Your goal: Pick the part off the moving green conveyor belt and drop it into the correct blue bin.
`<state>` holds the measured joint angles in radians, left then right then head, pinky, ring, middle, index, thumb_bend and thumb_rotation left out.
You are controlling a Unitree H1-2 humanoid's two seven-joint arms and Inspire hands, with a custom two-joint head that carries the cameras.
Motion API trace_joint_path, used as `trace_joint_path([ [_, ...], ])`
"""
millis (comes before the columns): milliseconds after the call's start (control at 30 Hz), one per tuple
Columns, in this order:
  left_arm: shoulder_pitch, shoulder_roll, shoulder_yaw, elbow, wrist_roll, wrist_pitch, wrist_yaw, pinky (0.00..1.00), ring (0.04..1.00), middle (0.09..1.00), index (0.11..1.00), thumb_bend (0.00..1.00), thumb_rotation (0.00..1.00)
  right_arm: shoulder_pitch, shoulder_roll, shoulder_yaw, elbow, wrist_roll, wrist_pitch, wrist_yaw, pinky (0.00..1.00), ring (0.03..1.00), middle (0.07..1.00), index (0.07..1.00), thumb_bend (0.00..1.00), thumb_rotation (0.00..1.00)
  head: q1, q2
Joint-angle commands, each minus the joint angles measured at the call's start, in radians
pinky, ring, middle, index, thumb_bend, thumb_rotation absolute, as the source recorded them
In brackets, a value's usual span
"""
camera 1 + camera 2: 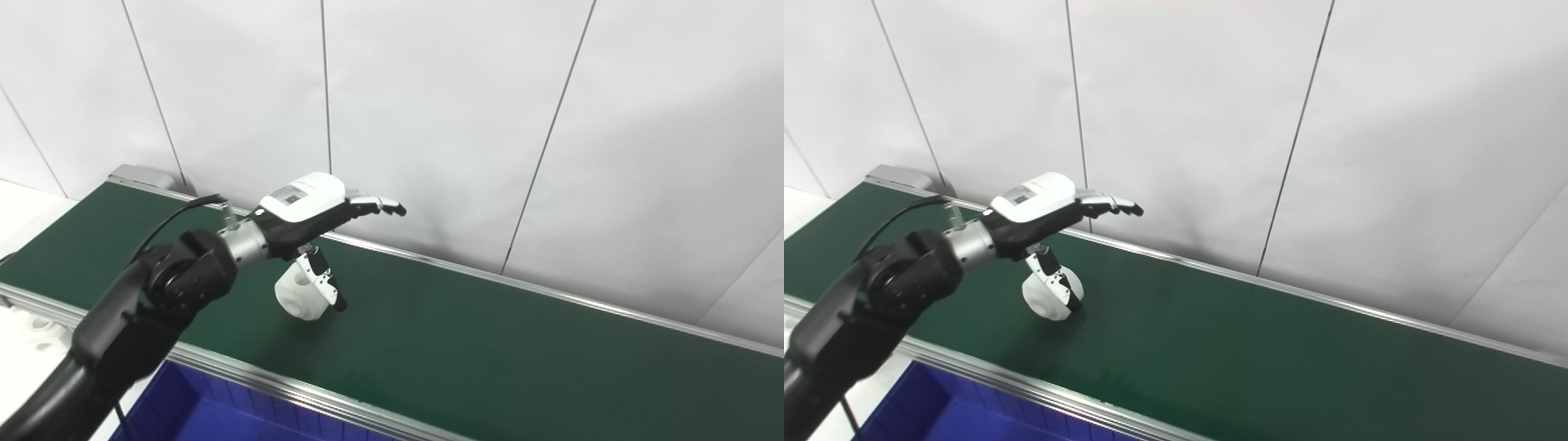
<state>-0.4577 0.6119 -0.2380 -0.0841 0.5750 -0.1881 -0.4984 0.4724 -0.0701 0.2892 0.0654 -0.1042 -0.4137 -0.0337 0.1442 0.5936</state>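
1. One white part (298, 296) lies on the green conveyor belt (465, 343), toward its left end and roughly mid-width. It is a rounded, hub-like piece with holes in its faces.
2. Left robot hand (309, 211): positioned above the part, palm down, fingers (380, 203) extended forward and spread, with nothing pinched. The thumb (321, 278) hangs down just beside the part's right face; whether it touches cannot be told. The right robot hand is not in view.
3. Risk, timing: the task states that the belt moves. With the fingers out past the part and only the thumb low, a late closure would probably let the part travel out from under the palm.
4. Risk, deflection: a thumb that strikes the rounded side before the fingers descend is likely to roll or push the part along the belt rather than trap it.
5. Risk, weak grip: the curved surface offers little flat contact. A closure on the rim alone may let the part slip during the lift.
6. Risk, collision: a descent that goes too deep would press the fingertips into the belt surface or drag them on it.
7. Risk, placement: the blue bin (202, 410) sits below the near aluminium rail (294, 386). An early release could drop the part on the rail or back on the belt.
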Motion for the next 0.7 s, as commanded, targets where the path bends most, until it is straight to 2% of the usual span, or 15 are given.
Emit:
trace_joint_path([
  [0,-0.072,0.045,-0.006,0.035,0.031,-0.034,-0.001,0.69,0.807,0.846,0.868,1.0,0.14,-0.006,0.016,0.009,-0.039,-0.011,-0.056,0.001,1.0,0.983,0.996,1.0,0.9,1.0,0.0,-0.001],
  [233,-0.14,0.064,-0.076,0.191,0.11,-0.078,-0.028,0.73,0.816,0.846,0.876,1.0,0.22,-0.002,0.019,0.011,-0.047,-0.005,-0.056,0.002,1.0,0.979,0.994,1.0,0.9,1.0,-0.005,0.003],
  [333,-0.153,0.056,-0.086,0.246,0.134,-0.089,-0.004,0.72,0.809,0.841,0.87,1.0,0.23,0.003,0.018,0.012,-0.05,-0.003,-0.055,0.004,1.0,0.98,0.995,1.0,0.9,1.0,-0.008,0.006],
  [533,-0.165,0.02,-0.111,0.339,0.22,-0.07,0.054,0.72,0.819,0.846,0.864,1.0,0.29,0.011,0.019,0.012,-0.061,-0.015,-0.055,-0.001,1.0,0.977,0.991,1.0,0.89,1.0,-0.012,0.017],
  [667,-0.16,-0.007,-0.118,0.379,0.236,-0.053,0.08,0.72,0.829,0.848,0.854,1.0,0.29,0.015,0.021,0.013,-0.067,-0.021,-0.055,0.0,1.0,0.974,0.99,1.0,0.89,1.0,-0.02,0.022],
])
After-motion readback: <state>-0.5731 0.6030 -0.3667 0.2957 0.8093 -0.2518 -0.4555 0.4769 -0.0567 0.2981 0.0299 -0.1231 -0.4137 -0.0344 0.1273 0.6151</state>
